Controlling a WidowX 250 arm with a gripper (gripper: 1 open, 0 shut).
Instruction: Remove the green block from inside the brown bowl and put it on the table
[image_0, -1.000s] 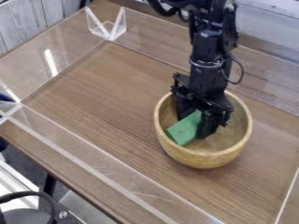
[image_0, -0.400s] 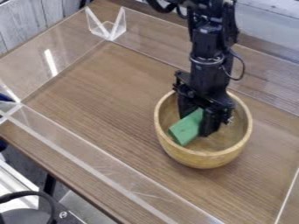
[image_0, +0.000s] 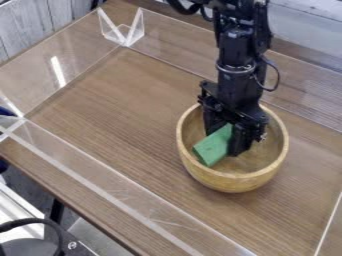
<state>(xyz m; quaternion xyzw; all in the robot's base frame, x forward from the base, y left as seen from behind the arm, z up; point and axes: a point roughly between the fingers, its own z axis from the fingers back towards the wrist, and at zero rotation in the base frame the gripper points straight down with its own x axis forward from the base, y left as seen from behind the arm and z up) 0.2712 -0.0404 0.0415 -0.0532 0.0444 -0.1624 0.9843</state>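
Note:
The brown bowl (image_0: 201, 170) sits on the table (image_0: 120, 120) at the right of the middle. Inside it lies the green block (image_0: 211, 148), tilted against the bowl's left inner side. My gripper (image_0: 234, 135) points straight down into the bowl, its black fingers shut on the block's upper right end. The fingertips are partly hidden by the block and the bowl's inside.
Clear acrylic walls (image_0: 80, 165) edge the table on the left and front. A clear acrylic bracket (image_0: 124, 30) stands at the far back corner. The black arm (image_0: 241, 40) rises from the bowl toward the top right.

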